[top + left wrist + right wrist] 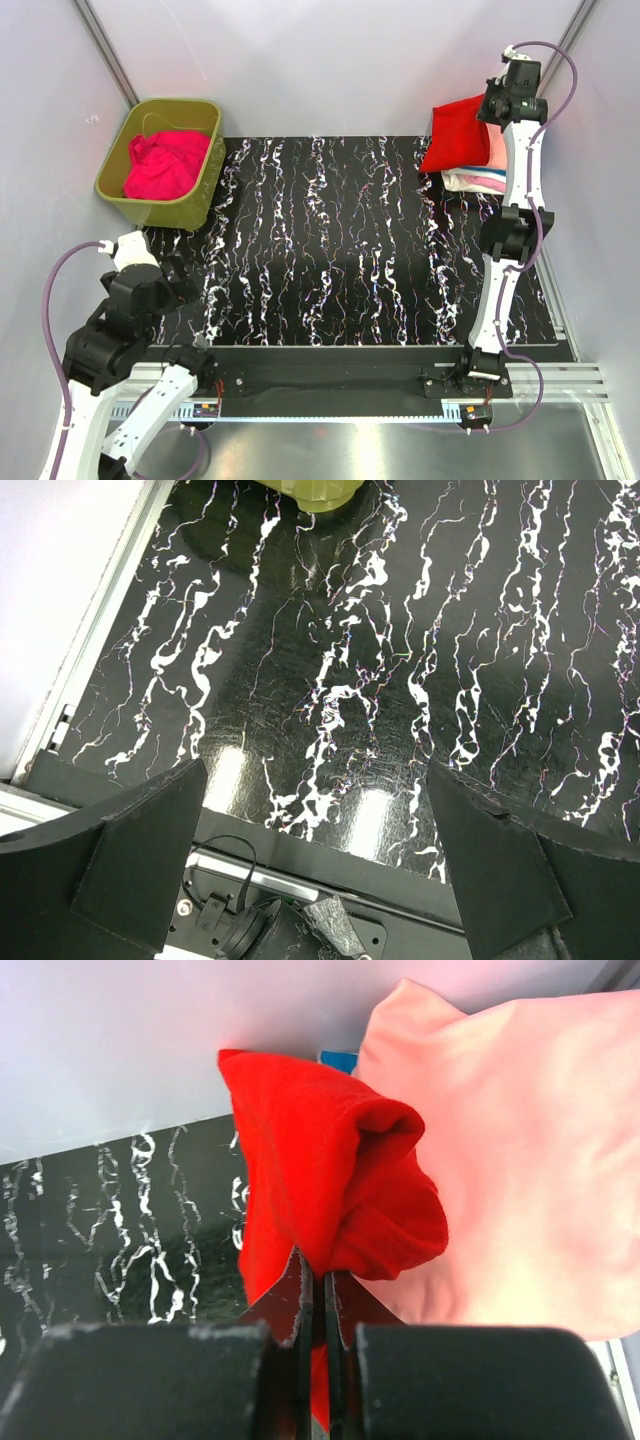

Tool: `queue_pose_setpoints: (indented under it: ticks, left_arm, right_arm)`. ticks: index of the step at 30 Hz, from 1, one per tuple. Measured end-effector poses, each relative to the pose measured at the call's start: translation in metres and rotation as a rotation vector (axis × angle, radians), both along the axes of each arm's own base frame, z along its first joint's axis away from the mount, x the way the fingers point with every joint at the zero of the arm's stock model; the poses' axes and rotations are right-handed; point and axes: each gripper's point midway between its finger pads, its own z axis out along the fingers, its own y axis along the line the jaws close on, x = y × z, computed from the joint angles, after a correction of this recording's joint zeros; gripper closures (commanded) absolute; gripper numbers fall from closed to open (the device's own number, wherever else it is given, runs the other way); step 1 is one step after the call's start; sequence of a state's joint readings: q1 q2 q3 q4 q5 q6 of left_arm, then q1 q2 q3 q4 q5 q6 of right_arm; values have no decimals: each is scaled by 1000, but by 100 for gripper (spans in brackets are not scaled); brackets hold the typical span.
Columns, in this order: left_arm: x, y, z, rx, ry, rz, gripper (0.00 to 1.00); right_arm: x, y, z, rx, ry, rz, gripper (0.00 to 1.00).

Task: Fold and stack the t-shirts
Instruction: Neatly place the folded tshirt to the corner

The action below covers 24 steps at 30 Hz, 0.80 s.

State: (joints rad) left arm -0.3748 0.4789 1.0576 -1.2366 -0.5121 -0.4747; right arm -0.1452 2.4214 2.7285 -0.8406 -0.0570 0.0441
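Observation:
My right gripper (492, 108) is shut on a folded bright red t-shirt (458, 133) and holds it over the stack at the far right. In the right wrist view the red t-shirt (320, 1190) bunches between my closed fingers (318, 1290), above a peach t-shirt (520, 1170). The stack (478, 178) shows peach, white and a blue edge (338, 1057). A magenta-pink t-shirt (165, 163) lies crumpled in the olive-green tub (160, 205) at the far left. My left gripper (318, 855) is open and empty, low over the mat near the front left.
The black marbled mat (330, 240) covers the table. Grey walls close in the left, back and right sides. The tub's corner (315, 492) shows at the top of the left wrist view. A metal rail (350, 385) runs along the near edge.

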Motion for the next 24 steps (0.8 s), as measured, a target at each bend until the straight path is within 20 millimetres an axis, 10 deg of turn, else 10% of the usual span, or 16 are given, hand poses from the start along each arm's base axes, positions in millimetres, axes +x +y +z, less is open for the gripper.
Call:
queue_pose_setpoints:
  ticks: [12,24]
  left_arm:
    - [1,-1,-1,1,3,-5,1]
    - [1,-2,-1,-1,4,-8,1]
  right_arm:
    - [1,12,12,136,-41,61,100]
    - [-12,23,92,181,-213,103,100]
